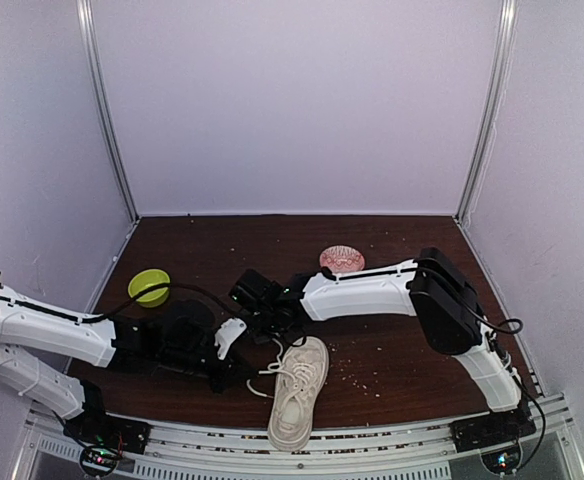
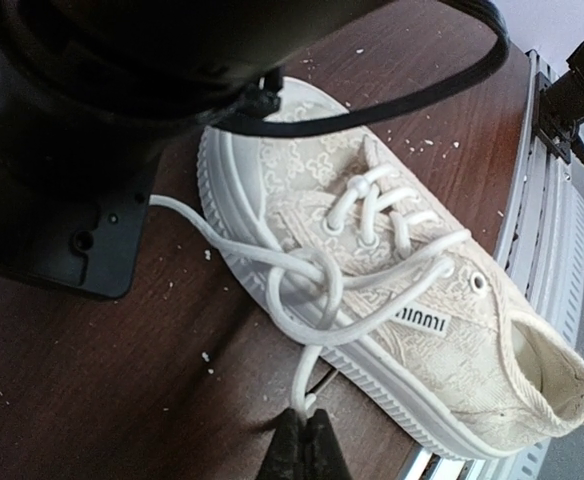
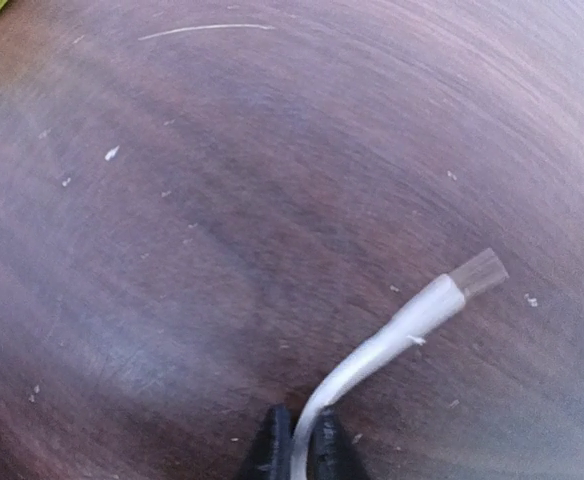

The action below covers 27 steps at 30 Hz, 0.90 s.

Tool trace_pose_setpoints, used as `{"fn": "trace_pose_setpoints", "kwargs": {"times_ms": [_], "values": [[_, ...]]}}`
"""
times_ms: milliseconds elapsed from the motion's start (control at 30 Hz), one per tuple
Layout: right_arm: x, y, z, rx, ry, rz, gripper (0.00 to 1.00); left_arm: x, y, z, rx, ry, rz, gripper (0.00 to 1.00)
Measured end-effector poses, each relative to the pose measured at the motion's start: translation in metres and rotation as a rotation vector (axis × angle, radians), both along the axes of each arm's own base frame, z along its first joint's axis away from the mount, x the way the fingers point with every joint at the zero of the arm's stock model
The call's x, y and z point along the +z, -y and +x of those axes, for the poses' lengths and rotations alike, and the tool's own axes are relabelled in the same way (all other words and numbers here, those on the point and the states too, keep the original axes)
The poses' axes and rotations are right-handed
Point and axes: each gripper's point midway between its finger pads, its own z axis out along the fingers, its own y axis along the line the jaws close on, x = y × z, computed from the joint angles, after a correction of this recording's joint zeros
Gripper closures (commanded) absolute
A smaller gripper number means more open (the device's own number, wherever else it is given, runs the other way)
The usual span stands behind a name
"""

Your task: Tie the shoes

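Observation:
The cream canvas shoe (image 1: 298, 392) lies at the table's front edge, heel toward the arms' bases; in the left wrist view the shoe (image 2: 402, 250) rests on its sole. Its white laces (image 2: 317, 272) are crossed in a loose knot hanging over the sole's side. One strand runs down from the knot into my left gripper (image 2: 307, 425), which is shut on it, just left of the shoe (image 1: 240, 375). My right gripper (image 3: 300, 425) is shut on the other lace near its clear tip (image 3: 477, 272), low over the wood. It sits just beyond the shoe's toe (image 1: 275, 335).
A green bowl (image 1: 149, 287) stands at the left and a pink bowl (image 1: 341, 259) farther back in the middle. White crumbs dot the dark table (image 1: 392, 370). A metal rail (image 1: 372, 435) runs along the front edge right beside the shoe's heel.

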Motion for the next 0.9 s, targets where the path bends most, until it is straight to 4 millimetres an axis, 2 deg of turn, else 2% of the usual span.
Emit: {"fn": "trace_pose_setpoints", "kwargs": {"times_ms": [267,400,467,533,667,767,833,900], "values": [[0.001,0.012,0.005,-0.041,0.021,0.001,1.00,0.003,0.000,0.001,0.004,0.009,-0.007,1.00],[0.006,0.038,0.009,-0.066,0.023,-0.020,1.00,0.007,0.001,0.005,0.018,0.029,-0.017,1.00],[0.020,0.053,0.016,-0.087,0.042,-0.019,1.00,0.007,0.000,0.007,0.029,0.039,-0.015,1.00],[0.044,0.068,0.023,-0.106,0.079,-0.006,1.00,0.009,0.000,0.009,0.037,0.047,-0.016,1.00],[0.113,0.107,0.032,-0.167,0.179,0.077,1.00,0.012,-0.001,0.011,0.047,0.058,-0.024,1.00],[0.151,0.146,0.027,-0.217,0.247,0.118,1.00,0.015,0.000,0.012,0.046,0.062,-0.032,1.00],[0.157,0.163,0.024,-0.241,0.270,0.117,1.00,0.016,0.001,0.011,0.044,0.062,-0.034,1.00],[0.153,0.190,0.011,-0.264,0.278,0.083,1.00,0.017,0.001,0.011,0.042,0.061,-0.038,1.00]]}}
